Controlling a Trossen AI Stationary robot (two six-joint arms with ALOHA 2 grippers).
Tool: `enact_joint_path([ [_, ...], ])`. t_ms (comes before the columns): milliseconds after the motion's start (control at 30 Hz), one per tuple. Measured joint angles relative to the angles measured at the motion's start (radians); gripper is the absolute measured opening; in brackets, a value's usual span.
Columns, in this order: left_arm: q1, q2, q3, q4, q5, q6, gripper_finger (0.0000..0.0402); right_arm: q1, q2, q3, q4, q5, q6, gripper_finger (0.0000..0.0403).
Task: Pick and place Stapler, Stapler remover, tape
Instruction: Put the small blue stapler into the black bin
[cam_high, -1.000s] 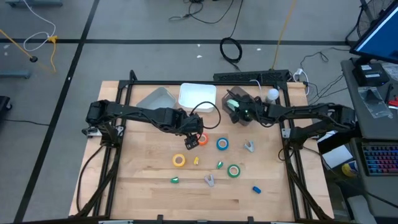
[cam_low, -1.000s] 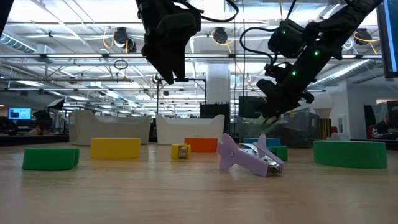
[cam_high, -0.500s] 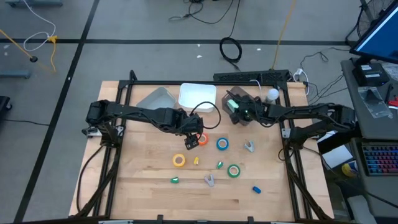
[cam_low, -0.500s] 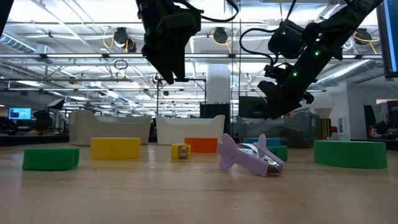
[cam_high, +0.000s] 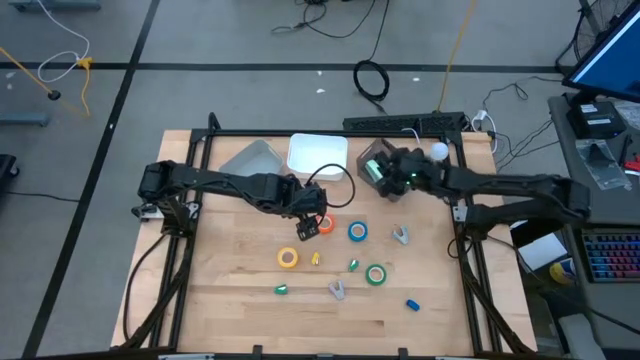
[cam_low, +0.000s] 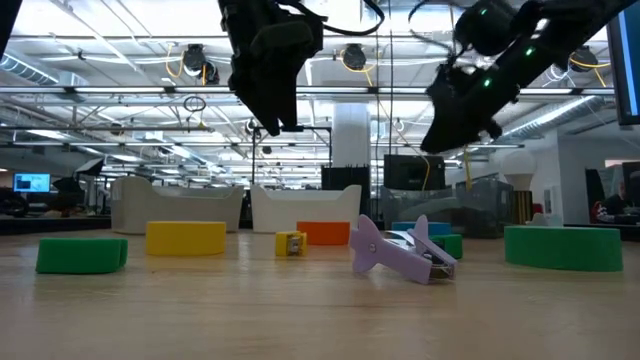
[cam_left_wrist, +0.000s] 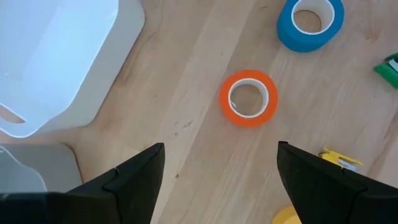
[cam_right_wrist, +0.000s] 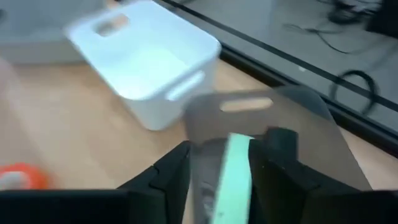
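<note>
Right gripper (cam_high: 376, 168) has risen over clear bin (cam_right_wrist: 292, 124); left arm unmoved.

Left arm: reaches from the worktop's left edge toward its middle.
Left tool (cam_high: 312, 226): raised, pointing down, fingers (cam_left_wrist: 134, 180) spread apart.
Right arm: stretches in from the right, near the back edge.
Right tool (cam_high: 378, 170): raised, fingers parted.

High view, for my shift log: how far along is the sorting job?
Barely begun. A green stapler shows at the clear bin by the right tool; whether it is released I cannot tell. In hand: the open left tool hovers over the orange tape. Left: blue tape, yellow tape, green tape and two purple removers on the table.
</note>
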Motion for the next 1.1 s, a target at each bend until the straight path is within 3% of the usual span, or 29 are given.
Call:
enact_joint_path([
  [200, -0.019, 0.0, -0.094, 0.044, 0.044, -0.039, 0.031, 0.035, -0.181, 0.0, -0.108, -0.097, 0.037, 0.0105],
  [333, -0.038, -0.022, -0.193, 0.18, 0.121, -0.053, 0.031, 0.077, -0.273, 0.0, -0.207, -0.096, 0.061, 0.0082],
  [467, -0.05, -0.097, -0.305, 0.335, 0.128, -0.101, 0.031, 0.114, -0.345, 0.0, -0.295, -0.094, 0.096, 0.0067],
  [667, -0.059, -0.27, -0.492, 0.462, 0.117, -0.177, 0.031, 0.148, -0.413, 0.0, -0.411, -0.091, 0.147, 0.0052],
  [867, -0.117, -0.437, -0.695, 0.672, 0.107, -0.282, 0.031, 0.175, -0.465, -0.071, -0.389, -0.092, 0.191, 0.0046],
  [1100, -0.206, -0.587, -0.838, 0.771, -0.014, -0.422, 0.031, 0.212, -0.545, -0.213, -0.371, -0.096, 0.363, 0.0045],
])
